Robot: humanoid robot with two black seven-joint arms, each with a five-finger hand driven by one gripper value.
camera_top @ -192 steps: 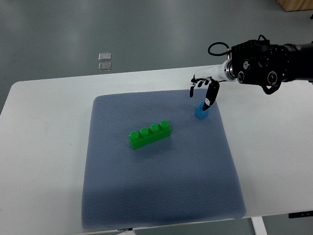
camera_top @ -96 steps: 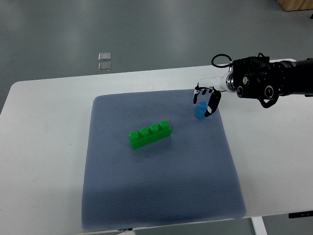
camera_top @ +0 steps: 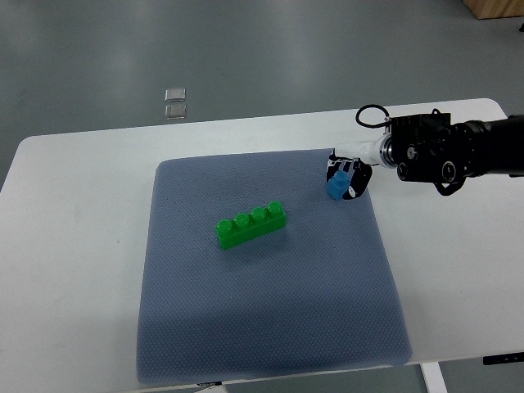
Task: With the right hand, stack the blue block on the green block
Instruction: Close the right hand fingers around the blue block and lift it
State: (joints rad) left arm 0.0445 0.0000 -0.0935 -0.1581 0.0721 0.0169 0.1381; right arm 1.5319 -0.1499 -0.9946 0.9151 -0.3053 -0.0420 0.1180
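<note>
Blue block (camera_top: 336,186) is seen from the top view resting on the grey mat (camera_top: 270,327) near its far right corner, well apart from the green block (camera_top: 251,224), so stacking is judged not yet begun. The right hand (camera_top: 347,174) is set over it, fingers (camera_top: 354,182) curled around its sides, though a firm grip cannot be confirmed; no lift is shown.

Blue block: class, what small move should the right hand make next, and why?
Probably lift it. The right hand has its fingers curled around the blue block, which seems to sit on the mat, apart from the green block, so it needs to clear the mat before carrying.
</note>
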